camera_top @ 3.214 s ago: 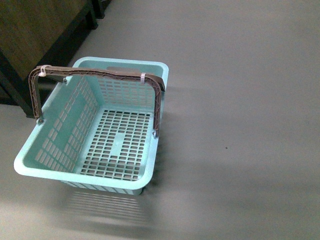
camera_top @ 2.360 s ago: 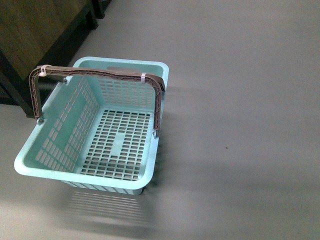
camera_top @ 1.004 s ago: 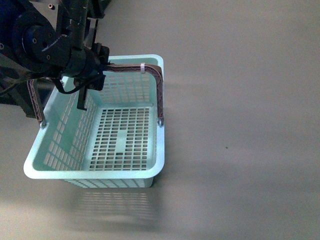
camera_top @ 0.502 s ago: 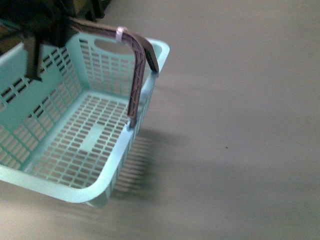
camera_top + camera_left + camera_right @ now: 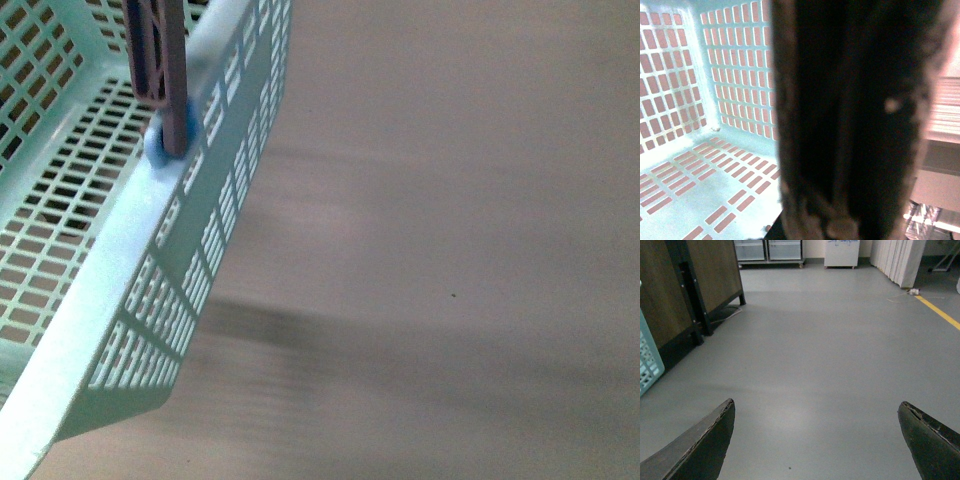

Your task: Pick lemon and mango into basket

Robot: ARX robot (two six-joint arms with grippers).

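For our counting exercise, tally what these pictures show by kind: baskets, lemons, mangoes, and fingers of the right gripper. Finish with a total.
Basket: 1
Lemons: 0
Mangoes: 0
Right gripper fingers: 2
Total: 3

1. This looks like a large indoor hall of the lab or test-floor kind. In the right wrist view a wide, smooth grey floor runs far back.
2. A yellow line is painted on the floor at the far right, as in a marked work zone.
3. At the far end stand glass-fronted cabinets and a white unit with blue writing too small to read.
4. White folding partition panels close off the far right, with a loose cable on the floor beside them.
5. On the left stands a dark wood-panelled unit in a black frame.
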